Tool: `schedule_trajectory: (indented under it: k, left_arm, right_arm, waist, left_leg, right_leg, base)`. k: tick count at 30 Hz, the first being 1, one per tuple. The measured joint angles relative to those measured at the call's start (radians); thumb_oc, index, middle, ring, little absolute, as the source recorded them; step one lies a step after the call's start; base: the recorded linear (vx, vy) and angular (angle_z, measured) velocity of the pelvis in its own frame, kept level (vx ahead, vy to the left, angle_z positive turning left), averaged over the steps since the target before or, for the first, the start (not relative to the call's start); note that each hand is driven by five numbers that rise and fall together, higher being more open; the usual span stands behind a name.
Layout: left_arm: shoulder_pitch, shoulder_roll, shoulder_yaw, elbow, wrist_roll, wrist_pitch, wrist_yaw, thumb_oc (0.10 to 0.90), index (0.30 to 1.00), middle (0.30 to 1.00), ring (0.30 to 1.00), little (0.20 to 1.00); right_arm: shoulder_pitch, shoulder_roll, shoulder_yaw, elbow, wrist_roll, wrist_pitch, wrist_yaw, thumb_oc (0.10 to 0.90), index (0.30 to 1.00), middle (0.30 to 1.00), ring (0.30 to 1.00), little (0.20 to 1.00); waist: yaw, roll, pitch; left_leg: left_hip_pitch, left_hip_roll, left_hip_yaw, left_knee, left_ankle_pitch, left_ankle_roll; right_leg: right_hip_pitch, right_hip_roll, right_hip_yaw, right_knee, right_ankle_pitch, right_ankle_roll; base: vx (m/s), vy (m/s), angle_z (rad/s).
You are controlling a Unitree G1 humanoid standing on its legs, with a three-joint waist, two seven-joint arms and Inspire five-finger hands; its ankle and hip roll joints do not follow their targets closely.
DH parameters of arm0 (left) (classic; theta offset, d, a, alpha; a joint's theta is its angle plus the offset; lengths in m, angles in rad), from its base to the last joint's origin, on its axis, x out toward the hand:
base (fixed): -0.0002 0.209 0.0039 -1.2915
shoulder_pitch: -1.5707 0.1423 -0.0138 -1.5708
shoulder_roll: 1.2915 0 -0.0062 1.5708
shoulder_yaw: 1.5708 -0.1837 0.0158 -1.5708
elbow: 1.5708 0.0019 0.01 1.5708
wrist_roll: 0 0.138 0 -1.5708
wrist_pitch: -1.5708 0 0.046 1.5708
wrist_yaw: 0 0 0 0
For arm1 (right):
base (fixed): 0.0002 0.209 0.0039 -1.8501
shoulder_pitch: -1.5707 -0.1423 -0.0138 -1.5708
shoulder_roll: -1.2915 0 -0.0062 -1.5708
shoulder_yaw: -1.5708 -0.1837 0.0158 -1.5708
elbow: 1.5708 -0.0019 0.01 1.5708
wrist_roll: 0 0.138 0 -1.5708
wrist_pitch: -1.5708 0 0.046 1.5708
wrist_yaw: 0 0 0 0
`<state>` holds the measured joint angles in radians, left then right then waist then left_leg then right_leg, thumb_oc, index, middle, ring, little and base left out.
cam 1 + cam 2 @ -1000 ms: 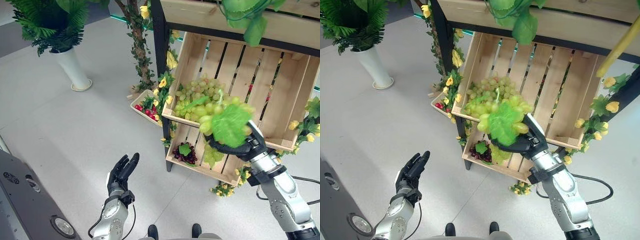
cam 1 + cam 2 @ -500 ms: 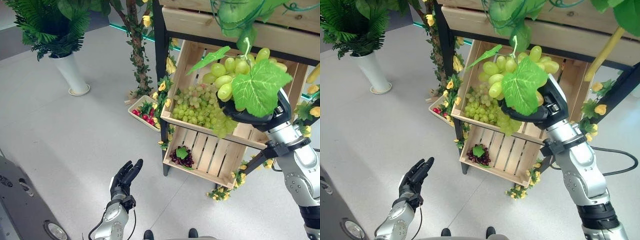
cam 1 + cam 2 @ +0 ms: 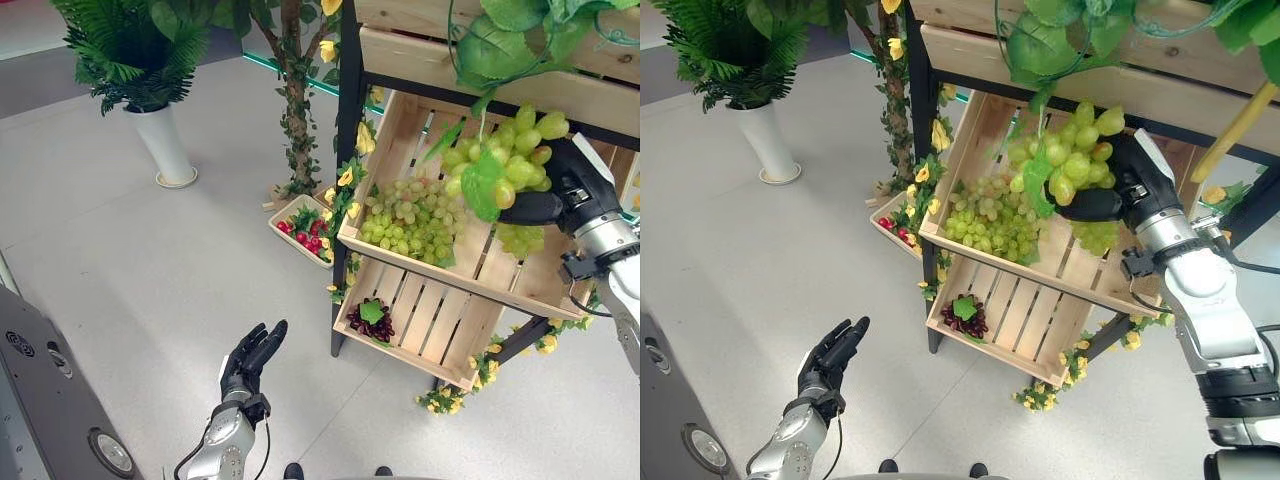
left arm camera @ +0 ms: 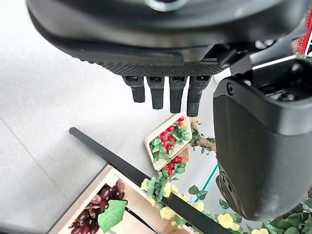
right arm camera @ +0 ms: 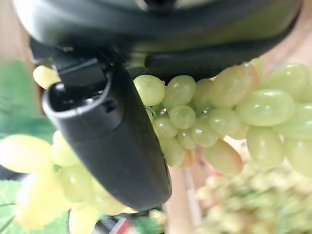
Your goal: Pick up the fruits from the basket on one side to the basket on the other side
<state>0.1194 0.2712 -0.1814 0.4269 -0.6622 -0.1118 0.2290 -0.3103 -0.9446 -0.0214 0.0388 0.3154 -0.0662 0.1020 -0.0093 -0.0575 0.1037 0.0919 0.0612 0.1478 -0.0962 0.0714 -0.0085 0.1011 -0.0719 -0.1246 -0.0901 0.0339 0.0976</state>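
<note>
One bunch of green grapes (image 3: 1068, 150) sits clamped in the right hand (image 3: 1130, 190), thumb and fingers curled round its stem end, and the wrist view shows berries packed tight against the palm. The bunch hangs in the air in front of the upper crate (image 3: 520, 290), up and to the right of the pile of green grapes (image 3: 410, 218) lying in that crate's left part. Below, the lower crate (image 3: 420, 335) holds a small dark bunch (image 3: 368, 318), and a tray of red fruit (image 3: 300, 220) rests on the floor by the stand's leg.

Setting the bunch down in the upper crate now looks like the job: the robot would do well to keep the grip firm but not crushing, hold the bunch level so loose berries don't swing, and clear the crate's front lip and the hanging leaves (image 3: 500, 45) before it is set down.

The left hand (image 3: 250, 358) hovers low over the floor, fingers straight and relaxed, carrying nothing.

Against half a second ago, the bunch sits farther from the camera and closer to the crate's slats; the left hand has barely changed.
</note>
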Motion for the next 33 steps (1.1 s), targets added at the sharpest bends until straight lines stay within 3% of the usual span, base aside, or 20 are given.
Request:
schedule_trajectory:
  k: [8,16,26,27,28,33]
  left_arm:
    - [0.000,0.014,0.000,0.000,-0.001,0.000,-0.001,0.800,0.900,0.900,0.900,0.900]
    - [-0.001,0.018,-0.009,0.000,-0.002,0.000,-0.003,0.800,0.900,0.900,0.900,0.900]
    - [0.000,0.019,-0.008,0.000,-0.002,0.000,-0.003,0.800,0.900,0.900,0.900,0.900]
    - [0.000,0.019,-0.008,0.000,-0.002,0.000,-0.004,0.800,0.900,0.900,0.900,0.900]
    - [0.000,0.019,-0.008,0.000,-0.002,0.000,-0.006,0.800,0.900,0.900,0.900,0.900]
    - [0.000,0.019,-0.009,0.000,-0.003,0.000,-0.009,0.800,0.900,0.900,0.900,0.900]
  right_arm:
    - [-0.018,-0.107,0.074,0.115,-0.226,-0.031,-0.046,0.400,0.300,0.300,0.300,0.300]
    - [-0.038,-0.106,0.199,0.231,-0.274,-0.028,-0.046,0.400,0.300,0.300,0.300,0.300]
    - [-0.050,-0.094,0.235,0.260,-0.269,-0.019,-0.038,0.402,0.302,0.302,0.302,0.302]
    - [-0.054,-0.094,0.235,0.265,-0.268,-0.014,-0.034,0.682,0.724,0.724,0.724,0.724]
    - [-0.059,-0.094,0.235,0.273,-0.265,0.000,-0.032,0.800,0.900,0.900,0.900,0.900]
    - [-0.079,-0.083,0.235,0.303,-0.260,0.050,-0.032,0.800,0.900,0.900,0.900,0.900]
  waist:
    - [0.005,0.001,0.000]
    - [0.028,0.003,-0.002]
    - [0.033,0.004,-0.002]
    - [0.033,0.005,-0.002]
    - [0.035,0.004,-0.002]
    - [0.037,0.004,-0.002]
  left_leg:
    - [-0.001,0.000,-0.004,0.004,0.002,-0.003]
    - [-0.002,0.002,-0.017,0.006,0.002,-0.002]
    - [0.003,0.001,-0.020,0.006,0.002,-0.003]
    - [0.003,0.001,-0.020,0.006,0.002,-0.003]
    - [0.003,0.001,-0.021,0.006,0.001,-0.002]
    - [0.003,0.003,-0.022,0.006,0.001,-0.001]
  right_leg:
    - [0.002,0.000,-0.005,-0.001,-0.001,0.000]
    - [0.006,0.000,-0.021,-0.003,-0.004,-0.004]
    - [0.014,0.001,-0.023,-0.003,-0.006,-0.004]
    - [0.014,0.000,-0.023,-0.003,-0.006,-0.004]
    - [0.014,0.000,-0.024,-0.003,-0.006,-0.004]
    - [0.014,0.000,-0.025,-0.003,-0.007,-0.005]
  base:
    - [0.00,0.001,0.00]
    - [-0.01,0.006,0.04]
    - [0.00,0.002,0.01]
    - [0.00,0.000,0.00]
    - [0.00,0.000,0.00]
    - [0.00,0.000,0.00]
